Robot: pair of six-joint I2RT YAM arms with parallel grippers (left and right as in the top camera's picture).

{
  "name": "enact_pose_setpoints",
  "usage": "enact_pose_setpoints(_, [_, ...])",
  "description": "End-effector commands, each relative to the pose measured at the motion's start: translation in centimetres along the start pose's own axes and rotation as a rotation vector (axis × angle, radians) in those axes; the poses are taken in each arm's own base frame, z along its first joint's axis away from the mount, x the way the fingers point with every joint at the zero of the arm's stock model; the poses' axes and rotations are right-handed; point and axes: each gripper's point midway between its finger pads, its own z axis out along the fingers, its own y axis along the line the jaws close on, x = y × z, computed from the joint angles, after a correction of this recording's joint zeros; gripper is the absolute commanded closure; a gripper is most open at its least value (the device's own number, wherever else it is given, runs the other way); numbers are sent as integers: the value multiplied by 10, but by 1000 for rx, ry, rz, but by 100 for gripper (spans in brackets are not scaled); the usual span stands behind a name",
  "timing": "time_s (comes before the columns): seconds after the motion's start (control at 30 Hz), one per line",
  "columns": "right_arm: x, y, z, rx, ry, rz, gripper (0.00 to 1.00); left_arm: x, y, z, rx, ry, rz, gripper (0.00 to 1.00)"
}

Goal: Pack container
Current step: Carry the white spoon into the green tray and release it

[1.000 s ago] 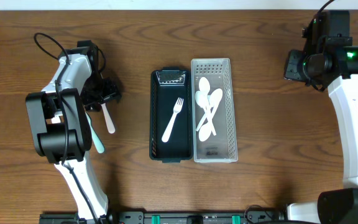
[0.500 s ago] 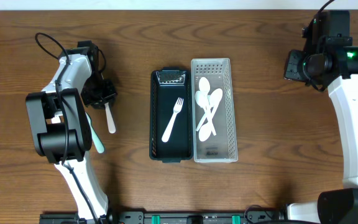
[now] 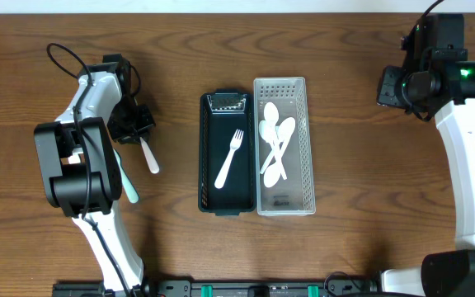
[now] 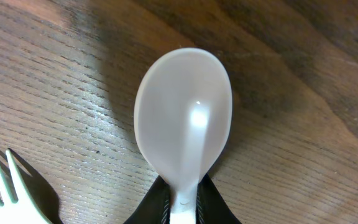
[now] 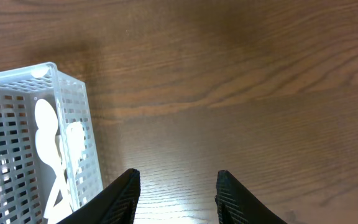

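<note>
Evidently bound for the white spoon basket [image 3: 308, 165], a white plastic spoon [image 4: 184, 118] sits pinched by its handle in the left end effector [image 4: 183, 204], while the right end effector [image 5: 179, 198] gapes empty.

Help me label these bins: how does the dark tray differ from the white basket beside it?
The dark tray is near-black with solid walls; the white basket is pale and perforated all over. The dark tray holds a single white fork, while the white basket holds several white spoons. Both are long, open-topped rectangles lying parallel, side by side.
</note>
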Motion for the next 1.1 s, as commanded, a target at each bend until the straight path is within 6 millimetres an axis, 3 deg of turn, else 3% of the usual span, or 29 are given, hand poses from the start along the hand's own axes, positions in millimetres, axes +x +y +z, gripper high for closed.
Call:
enact_pose_setpoints(0.0, [1, -5, 2, 16, 6, 14, 57, 7, 4, 4, -24, 28, 20, 94])
enact_pose_setpoints(0.13, [1, -5, 2, 16, 5, 14, 57, 13, -8, -31, -23, 14, 78, 93])
enact_pose_setpoints(0.23, [1, -5, 2, 16, 4, 13, 57, 17, -29, -73, -3, -59, 133, 94])
enact_pose_setpoints(0.4, [1, -5, 2, 16, 5, 13, 57, 40, -87, -154, 81, -275, 290, 94])
enact_pose_setpoints(0.5, [1, -5, 2, 16, 6, 13, 57, 63, -121, -179, 129, -359, 390, 94])
enact_pose_setpoints(0.63, [1, -5, 2, 16, 6, 13, 57, 93, -156, -176, 145, -356, 487, 94])
enact_pose_setpoints(0.8, [2, -5, 2, 17, 8, 2, 57, 122, -190, -142, 128, -303, 594, 94])
enact_pose_setpoints(1.07, [7, -8, 2, 29, 30, -27, 57, 137, -200, -77, 28, -154, 648, 94])
